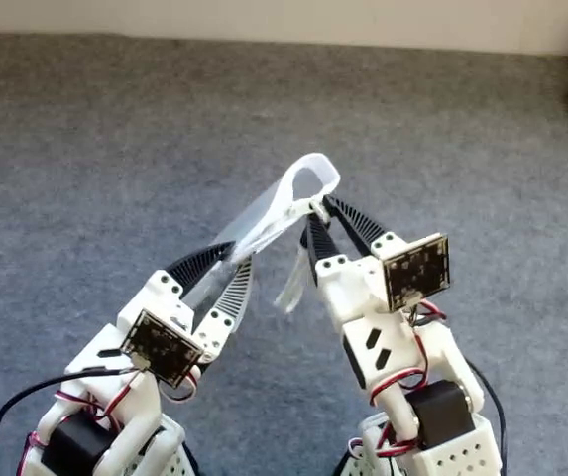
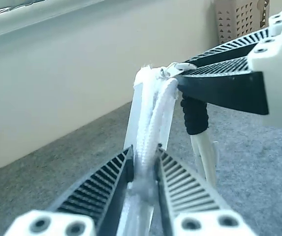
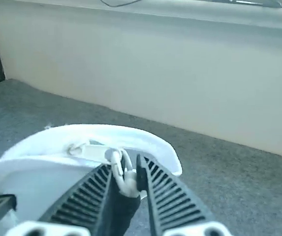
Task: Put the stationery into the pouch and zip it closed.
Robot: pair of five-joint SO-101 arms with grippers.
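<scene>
High view puts the pouch [image 1: 276, 210] mid-frame, held off the grey table [image 1: 85, 149] between both arms. To zip cleanly I'd hold the fabric taut and draw the zip pull [image 3: 112, 157] straight along the teeth. Left gripper [image 1: 222, 273] is clamped on the pouch's lower end. Right gripper [image 1: 315, 211] is pinched onto the zip pull.

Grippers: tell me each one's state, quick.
Left gripper: shut on the pouch.
Right gripper: shut on the zip pull.
</scene>
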